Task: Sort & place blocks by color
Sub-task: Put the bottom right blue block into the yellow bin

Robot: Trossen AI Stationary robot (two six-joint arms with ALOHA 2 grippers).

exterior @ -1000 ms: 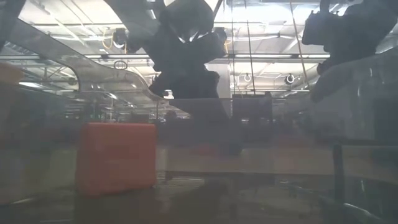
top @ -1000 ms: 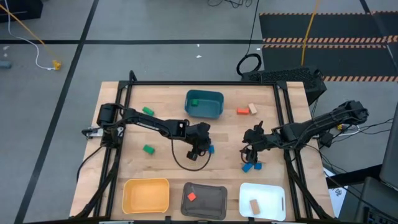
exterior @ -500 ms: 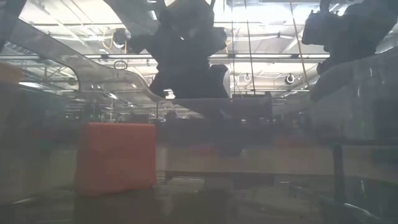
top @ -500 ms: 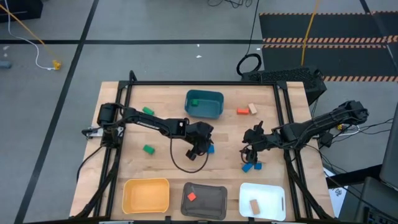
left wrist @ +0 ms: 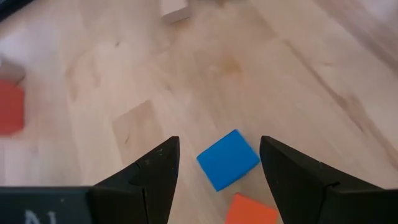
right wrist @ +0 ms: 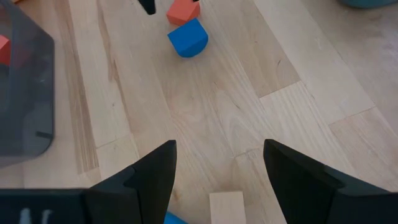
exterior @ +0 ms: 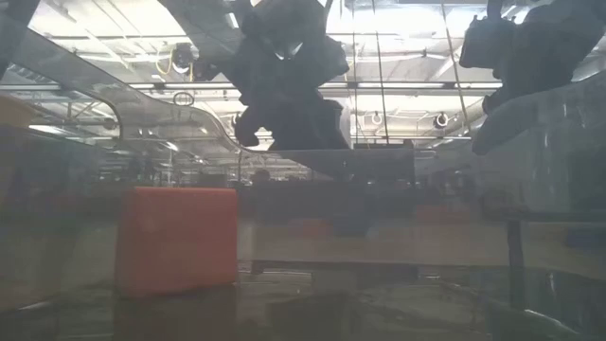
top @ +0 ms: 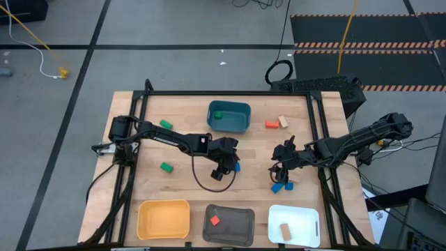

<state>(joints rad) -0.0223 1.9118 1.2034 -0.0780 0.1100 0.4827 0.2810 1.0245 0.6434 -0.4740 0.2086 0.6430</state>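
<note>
Left arm stretched from the left table edge toward the middle, left gripper (top: pixel 224 165) low over the wood, dark fingers (left wrist: pixel 158 168) spread apart. Right arm reaching in from the right, right gripper (top: pixel 280 170) likewise parted.

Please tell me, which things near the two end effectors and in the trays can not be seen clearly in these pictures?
- High view: the left end effector covers the red block beside the blue block.
- Left wrist view: that red block is cut by the picture's edge.
- Right wrist view: a tan block and a blue one are cut by the edge; the right end effector holds nothing.
- Low view: haze blurs all but a red block.
- High view: the teal tray holds a green block, small but clear.
</note>
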